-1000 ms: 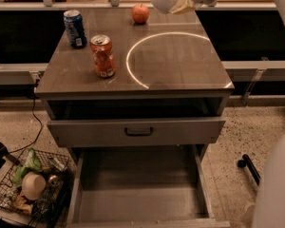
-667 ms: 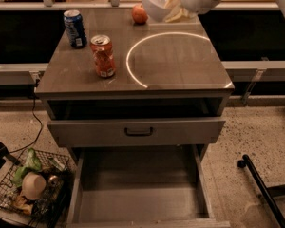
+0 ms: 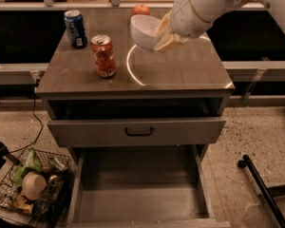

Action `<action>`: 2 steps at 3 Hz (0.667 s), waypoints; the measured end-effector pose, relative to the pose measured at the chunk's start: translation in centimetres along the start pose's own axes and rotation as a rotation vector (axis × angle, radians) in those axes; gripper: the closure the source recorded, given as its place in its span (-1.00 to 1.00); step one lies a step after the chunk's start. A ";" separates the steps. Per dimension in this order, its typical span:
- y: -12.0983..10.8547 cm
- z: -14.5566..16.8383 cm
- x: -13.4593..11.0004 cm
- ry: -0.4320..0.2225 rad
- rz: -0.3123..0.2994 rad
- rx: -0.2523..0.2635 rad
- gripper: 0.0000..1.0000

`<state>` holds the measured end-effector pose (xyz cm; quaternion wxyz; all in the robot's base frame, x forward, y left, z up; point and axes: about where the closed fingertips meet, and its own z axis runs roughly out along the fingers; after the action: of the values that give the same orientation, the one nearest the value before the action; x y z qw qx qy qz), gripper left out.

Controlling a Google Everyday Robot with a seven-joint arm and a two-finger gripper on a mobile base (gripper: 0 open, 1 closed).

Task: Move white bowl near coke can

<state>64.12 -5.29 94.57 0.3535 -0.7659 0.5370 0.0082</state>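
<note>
Above the table (image 3: pixel 180 75), right of the coke can (image 3: pixel 103 56), the gripper (image 3: pixel 162 38) pinched the bowl (image 3: pixel 145 31) by its rim, tilted, off the top. Judged: carry step. Next: lower it beside the coke can without knocking it, release.

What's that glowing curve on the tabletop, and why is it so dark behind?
Camera view: the pale arc looks like reflected light on the smooth table, not paint. The gripper, holding the white bowl above the table, hides part of it. The space behind the table lies in deep shadow.
</note>
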 end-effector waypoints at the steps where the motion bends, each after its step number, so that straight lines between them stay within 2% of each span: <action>1: 2.3 0.8 -0.6 0.021 0.036 -0.127 1.00; 2: 4.0 2.0 -0.6 0.068 0.053 -0.238 1.00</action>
<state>61.32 -4.37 91.17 0.2414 -0.7877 0.5641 0.0549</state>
